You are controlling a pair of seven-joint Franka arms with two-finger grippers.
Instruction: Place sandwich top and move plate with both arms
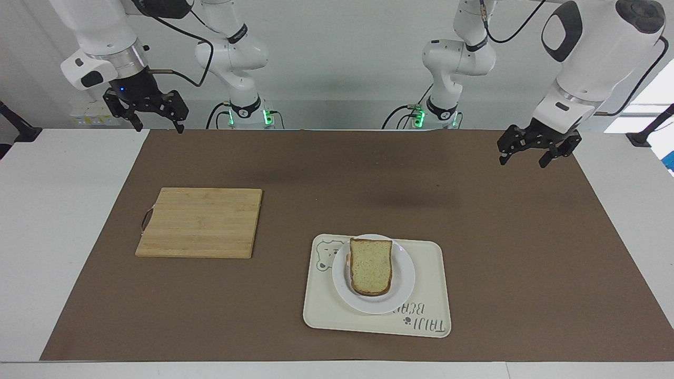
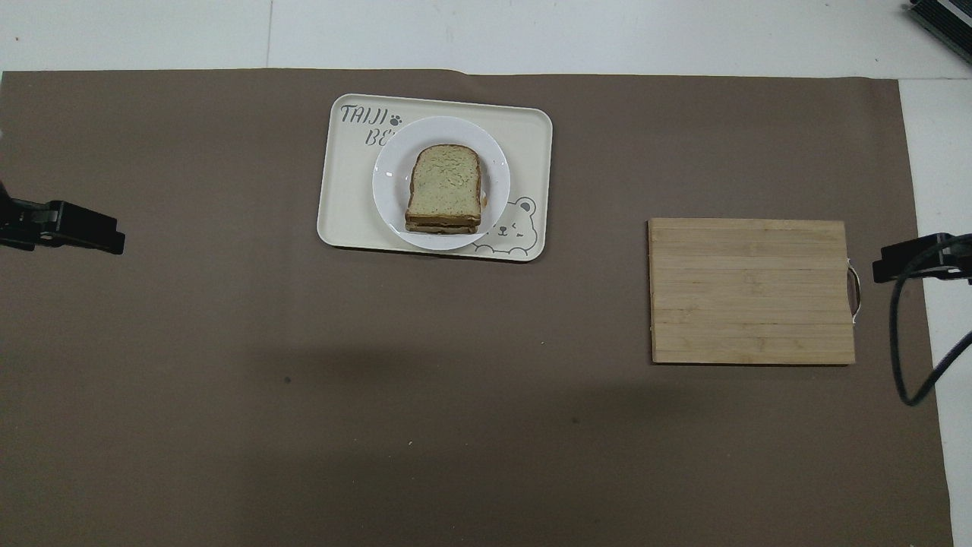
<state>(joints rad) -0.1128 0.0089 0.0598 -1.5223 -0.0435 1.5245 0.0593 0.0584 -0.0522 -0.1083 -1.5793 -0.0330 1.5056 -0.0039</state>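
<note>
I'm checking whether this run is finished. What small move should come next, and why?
Probably just parking the left gripper clear: the sandwich top already lies on the stack on the plate, which sits on the tray, and both grippers, including the right gripper, hang empty and open.
</note>
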